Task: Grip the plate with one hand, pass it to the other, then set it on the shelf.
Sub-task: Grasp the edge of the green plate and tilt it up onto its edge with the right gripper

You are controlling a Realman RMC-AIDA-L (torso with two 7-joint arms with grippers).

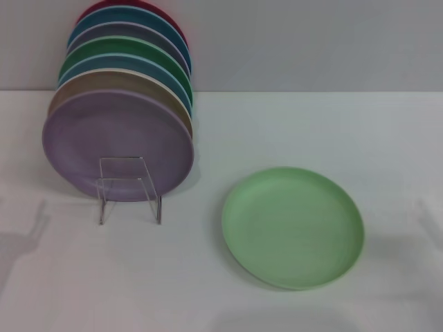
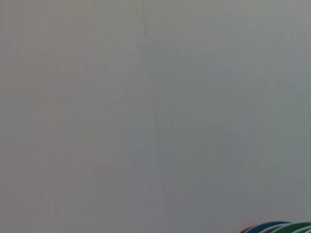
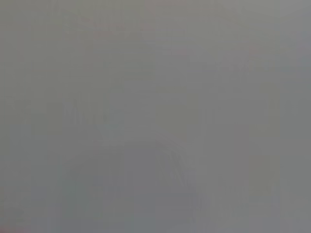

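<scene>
The pale mint-green plate (image 1: pixel 293 226) lies flat on the white table (image 1: pixel 208 290), right of centre in the head view. The wire plate rack (image 1: pixel 129 188) stands at the left, its thin square frame in front of a lavender plate (image 1: pixel 118 142). Several more coloured plates stand upright in a row behind the lavender one. Neither gripper shows in any view. The left wrist view shows only a grey wall and the top edges of the racked plates (image 2: pixel 282 227). The right wrist view shows only plain grey.
A grey wall (image 1: pixel 311 41) rises behind the table's far edge. Faint shadows fall on the table at the left and right edges of the head view.
</scene>
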